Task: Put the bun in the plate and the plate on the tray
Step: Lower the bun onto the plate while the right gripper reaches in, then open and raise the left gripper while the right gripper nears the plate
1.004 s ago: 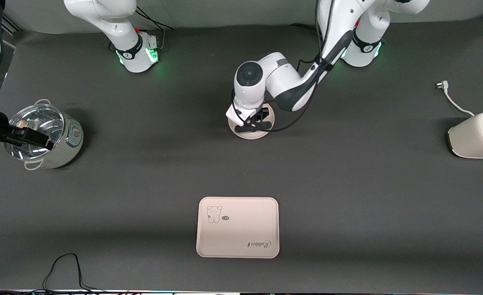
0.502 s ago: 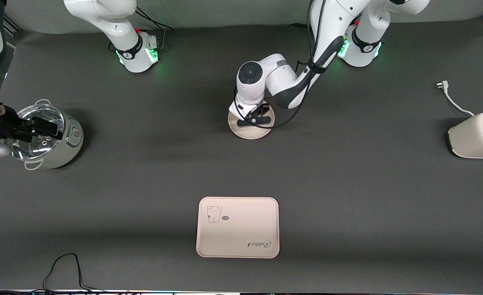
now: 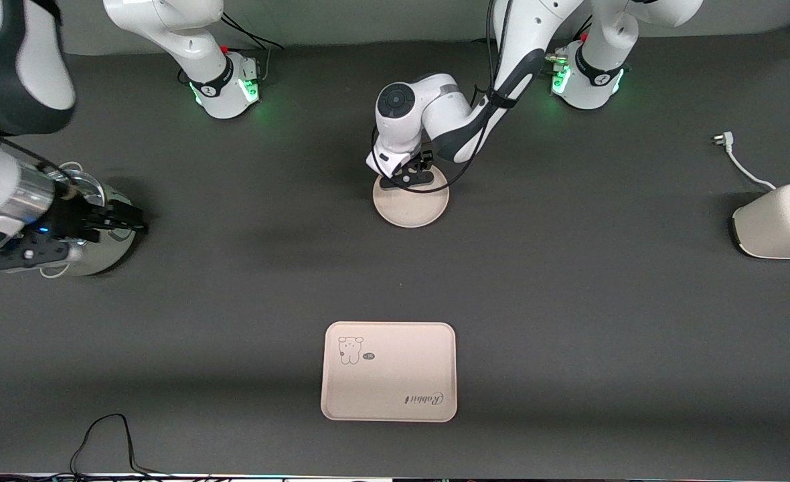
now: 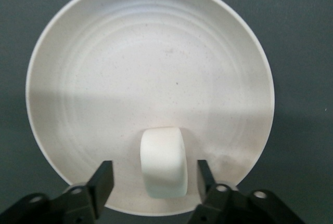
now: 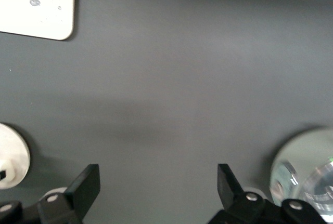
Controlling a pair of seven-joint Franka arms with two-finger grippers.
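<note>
pot w/ glass lid (image 3: 94,251) | toaster (image 3: 780,221) + plug (image 3: 725,139) | black cable (image 3: 104,442)

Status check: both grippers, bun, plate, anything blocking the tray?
Left gripper open over plate, straddling bun, bun lying in plate. Right gripper open over lidded pot. Tray bare, nearer the camera, path unobstructed.

The plate (image 3: 411,204) sits mid-table, nearer the robots' edge, with the left gripper (image 3: 408,175) over its rim. The tray (image 3: 389,371) lies near the camera's edge. The right gripper (image 3: 117,221) hangs over a pot (image 3: 94,251) at the right arm's end; a toaster (image 3: 780,221) stands at the left arm's end.
</note>
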